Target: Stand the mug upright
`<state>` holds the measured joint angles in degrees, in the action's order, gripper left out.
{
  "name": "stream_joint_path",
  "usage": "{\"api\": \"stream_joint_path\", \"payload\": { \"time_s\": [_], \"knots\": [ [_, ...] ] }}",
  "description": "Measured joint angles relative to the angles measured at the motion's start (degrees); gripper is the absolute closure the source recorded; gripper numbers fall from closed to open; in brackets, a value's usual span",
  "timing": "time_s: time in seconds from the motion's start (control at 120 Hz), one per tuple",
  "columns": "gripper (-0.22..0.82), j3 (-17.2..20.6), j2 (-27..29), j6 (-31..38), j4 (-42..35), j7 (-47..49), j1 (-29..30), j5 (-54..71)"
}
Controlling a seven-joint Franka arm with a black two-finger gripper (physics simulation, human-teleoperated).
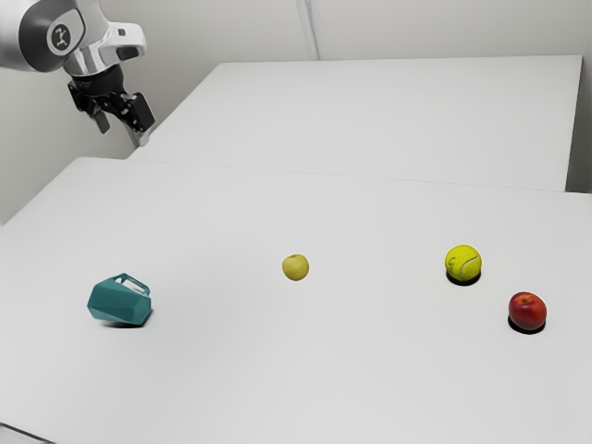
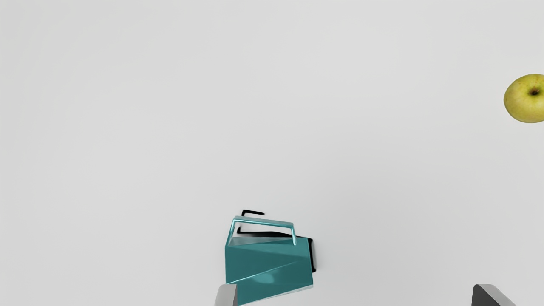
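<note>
High over the table's far edge, at the exterior view's upper left, the gripper [image 1: 122,120] hangs open with nothing between its fingers. The teal mug [image 1: 120,302] lies on its side on the table at the exterior view's left, its handle angled upward. In the wrist view the mug [image 2: 267,263] is below the hand, partly behind one fingertip, and the gripper [image 2: 355,295] shows its two fingertips wide apart. A wide height separates gripper and mug.
On the white table [image 1: 231,379] a yellow-green apple [image 1: 295,267] sits toward the middle; the wrist view shows this apple [image 2: 527,100] too. A tennis ball [image 1: 463,264] and a red apple [image 1: 527,312] rest at the exterior view's right.
</note>
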<state>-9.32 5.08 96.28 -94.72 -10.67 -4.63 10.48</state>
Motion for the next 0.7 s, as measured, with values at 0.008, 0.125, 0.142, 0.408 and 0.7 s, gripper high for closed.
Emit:
{"api": "stream_joint_path", "payload": {
  "time_s": [0.008, 0.125, 0.142, 0.408, 0.7],
  "knots": [
    [0.0, 0.0, 0.0, 0.01, -0.02, 0.0, 0.01, -0.01],
    [0.0, -0.04, -0.01, 0.12, -0.69, -0.09, 0.09, -0.07],
    [0.0, -0.04, -0.01, 0.13, -0.8, -0.1, 0.09, -0.07],
    [0.0, -0.34, -0.57, 0.3, -0.99, -0.17, 5.7, -0.99],
    [0.0, -0.36, -6.78, -4.06, -2.29, -0.53, 21.54, -17.11]
  ]
}}
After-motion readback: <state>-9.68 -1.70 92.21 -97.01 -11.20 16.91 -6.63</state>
